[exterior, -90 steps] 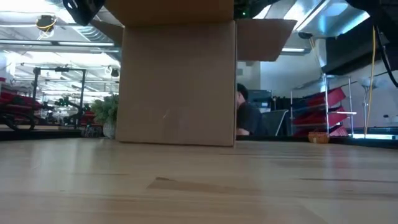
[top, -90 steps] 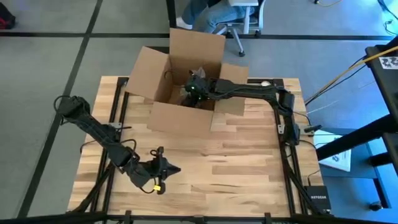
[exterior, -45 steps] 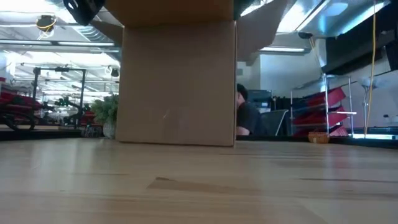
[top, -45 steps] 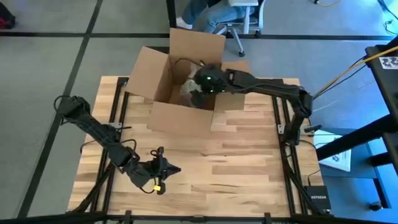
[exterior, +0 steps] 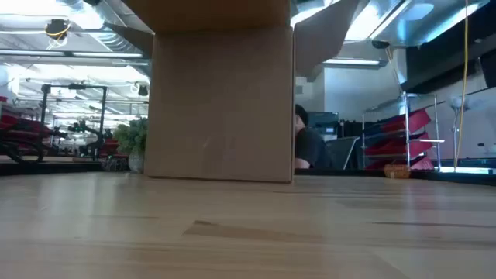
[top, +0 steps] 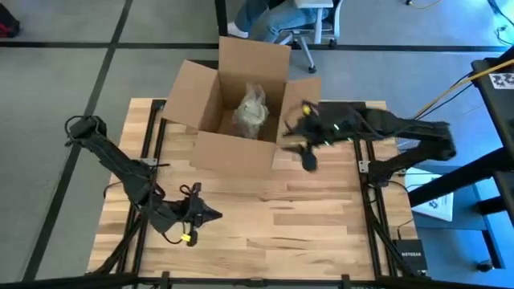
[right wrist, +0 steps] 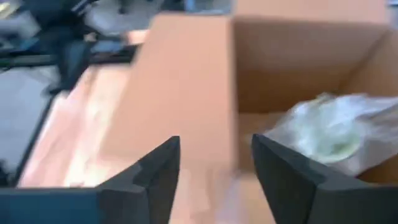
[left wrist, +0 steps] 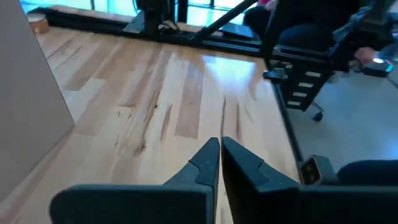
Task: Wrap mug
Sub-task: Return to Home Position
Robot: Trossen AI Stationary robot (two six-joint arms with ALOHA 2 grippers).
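Right gripper (right wrist: 214,143) has left the box (top: 233,152), splayed, empty; mug (top: 251,111) inside; left gripper (left wrist: 219,142) clenched above table (left wrist: 155,93)

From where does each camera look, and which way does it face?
High: above, facing down on table, box, mug, both arms.
Low: table height, facing the box wall; no arm.
Left wrist: facing the table past the shut left pincer.
Right wrist: facing into the box past the open right pincer.
Shared: high and right wrist show the mug.

Right gripper (right wrist: 216,140) withdrawn from box (top: 233,152), uncovering wrapped mug (top: 252,113); left gripper (left wrist: 221,142) pulled back.
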